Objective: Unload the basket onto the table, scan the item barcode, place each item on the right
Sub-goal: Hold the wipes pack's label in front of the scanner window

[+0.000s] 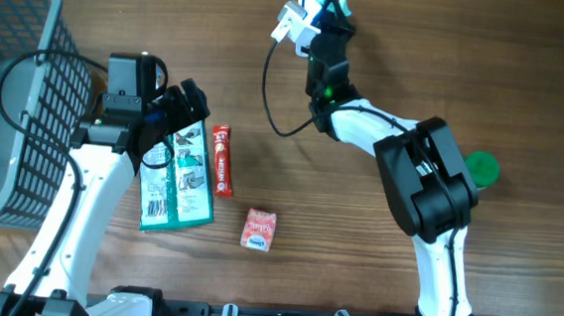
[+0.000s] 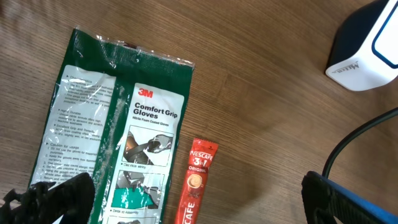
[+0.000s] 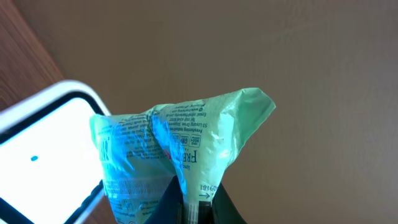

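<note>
Nearby, a gloves packet (image 1: pixel 176 185), coffee stick (image 1: pixel 222 161) and small red packet (image 1: pixel 258 229) lie on the table (image 1: pixel 334 266) beside a basket (image 1: pixel 60 63). Right gripper (image 3: pixel 191 208) pinches tight a crumpled green packet (image 3: pixel 186 137), held just beside the white scanner (image 3: pixel 37 143). Left gripper (image 1: pixel 181 111) hangs above the gloves packet, jaws wide apart, empty.

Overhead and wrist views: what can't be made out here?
- Green packet, right wrist: barcode not visible; crumpled, print too small.
- Scanner, right wrist: cut off by left edge.
- Gloves pack, left wrist: bottom cut off by frame.
- Green round thing, overhead: partly behind right arm.
</note>
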Controlling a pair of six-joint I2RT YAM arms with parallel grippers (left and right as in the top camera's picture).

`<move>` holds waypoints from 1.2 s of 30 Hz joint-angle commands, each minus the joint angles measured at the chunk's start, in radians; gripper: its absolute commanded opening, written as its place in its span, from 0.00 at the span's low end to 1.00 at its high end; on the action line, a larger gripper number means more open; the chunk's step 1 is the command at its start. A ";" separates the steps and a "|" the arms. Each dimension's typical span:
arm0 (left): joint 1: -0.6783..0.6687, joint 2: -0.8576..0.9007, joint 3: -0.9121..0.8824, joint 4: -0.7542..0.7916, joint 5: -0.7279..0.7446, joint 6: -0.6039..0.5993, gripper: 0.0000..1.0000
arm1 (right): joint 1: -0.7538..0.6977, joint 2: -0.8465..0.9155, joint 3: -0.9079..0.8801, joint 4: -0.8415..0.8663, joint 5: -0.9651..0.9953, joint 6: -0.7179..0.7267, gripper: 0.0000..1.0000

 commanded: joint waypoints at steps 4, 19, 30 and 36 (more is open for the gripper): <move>-0.002 -0.011 0.016 0.003 -0.013 0.004 1.00 | 0.010 0.006 0.011 -0.043 0.052 0.102 0.04; -0.002 -0.011 0.016 0.003 -0.014 0.004 1.00 | 0.071 0.006 0.011 -0.141 0.080 0.149 0.04; -0.002 -0.011 0.016 0.003 -0.013 0.004 1.00 | 0.077 -0.046 0.011 -0.141 0.122 0.242 0.04; -0.002 -0.011 0.016 0.003 -0.013 0.004 1.00 | 0.076 -0.251 0.011 -0.266 0.085 0.353 0.04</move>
